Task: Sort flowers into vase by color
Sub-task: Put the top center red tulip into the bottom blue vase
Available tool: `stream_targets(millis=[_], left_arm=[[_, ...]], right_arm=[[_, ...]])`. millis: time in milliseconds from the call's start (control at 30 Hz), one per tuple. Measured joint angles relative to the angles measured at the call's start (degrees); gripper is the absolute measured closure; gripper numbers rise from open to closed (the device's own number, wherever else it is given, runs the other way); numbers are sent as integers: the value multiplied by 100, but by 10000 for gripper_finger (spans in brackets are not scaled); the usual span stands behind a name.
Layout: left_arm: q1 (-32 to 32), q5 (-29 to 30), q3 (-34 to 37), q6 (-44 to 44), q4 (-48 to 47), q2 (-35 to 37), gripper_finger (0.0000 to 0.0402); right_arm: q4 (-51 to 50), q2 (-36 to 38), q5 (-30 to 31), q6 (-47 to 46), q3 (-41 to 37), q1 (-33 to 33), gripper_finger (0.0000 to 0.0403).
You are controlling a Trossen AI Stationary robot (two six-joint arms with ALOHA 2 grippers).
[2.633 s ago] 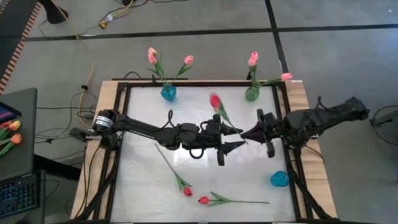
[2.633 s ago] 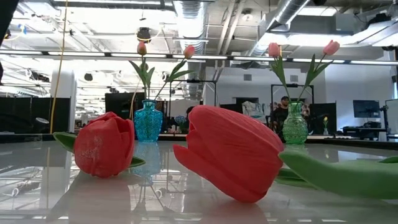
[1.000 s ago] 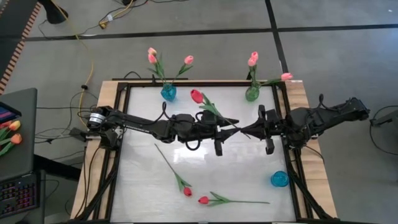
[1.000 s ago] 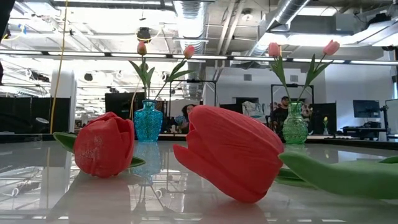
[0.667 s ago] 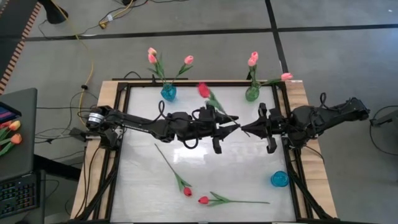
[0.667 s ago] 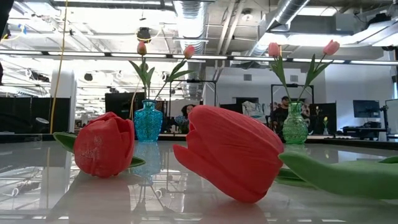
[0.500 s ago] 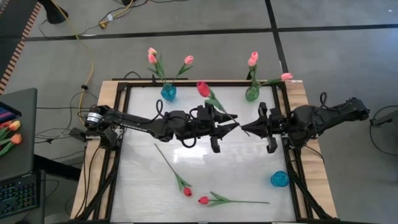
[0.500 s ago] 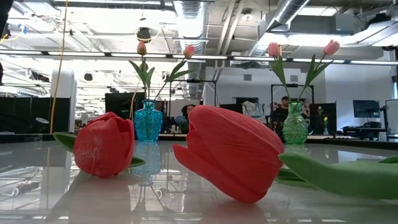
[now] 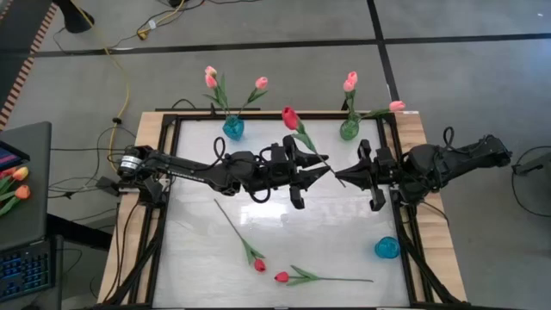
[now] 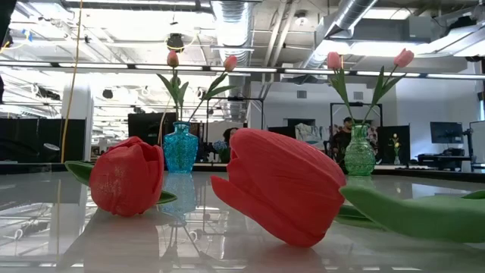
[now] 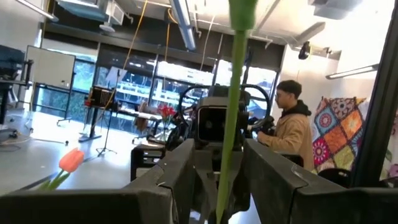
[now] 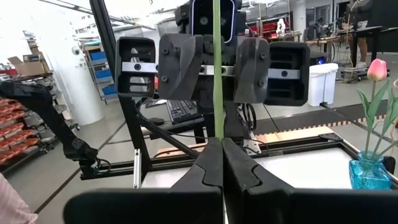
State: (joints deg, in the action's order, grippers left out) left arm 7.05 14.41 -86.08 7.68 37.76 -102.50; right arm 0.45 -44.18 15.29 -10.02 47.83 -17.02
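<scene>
A red tulip (image 9: pixel 290 117) stands over the table's middle, its green stem (image 9: pixel 314 155) slanting down to my right gripper (image 9: pixel 337 181), which is shut on it. My left gripper (image 9: pixel 320 170) faces the right one. It is open, one finger on either side of the stem (image 12: pixel 217 62) higher up, with a gap on both sides; whether a finger touches, I cannot tell. Two more red tulips (image 9: pixel 259 265) (image 9: pixel 281 276) lie on the table near its front edge. A blue vase (image 9: pixel 232 128) and a green vase (image 9: pixel 349 130) at the far edge hold pink tulips. My right gripper pinches the stem's lower end (image 12: pixel 217 127) between its two fingertips. The fingers come level from the table's right side and lie across the stem. The tulip rises above the fingers, head up, lifted clear of the table.
A second blue vase (image 9: pixel 386 248) stands at the near right with nothing in it. The table's black frame (image 9: pixel 168 215) runs round the white top. Orange tulips (image 9: pixel 13 185) lie on a desk off the table's left. A person (image 11: pixel 292 124) sits in the room beyond.
The held tulip has tipped: its head has swung toward the table's far edge and a little to the left, while its lower end has stayed in my right gripper. My left gripper has tilted upward a little around the stem, its finger gap narrower.
</scene>
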Motion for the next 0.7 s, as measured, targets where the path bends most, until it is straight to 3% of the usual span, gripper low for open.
stream_targets(millis=[167,400,700], left_arm=[[-2,6,0,0,46,0,291],[-8,31,0,-58,37,0,389],[-42,-56,0,-114,-28,0,400]], right_arm=[[2,0,2,0,0,31,385],[-9,0,0,0,0,31,383],[-24,-4,-11,62,0,30,327]])
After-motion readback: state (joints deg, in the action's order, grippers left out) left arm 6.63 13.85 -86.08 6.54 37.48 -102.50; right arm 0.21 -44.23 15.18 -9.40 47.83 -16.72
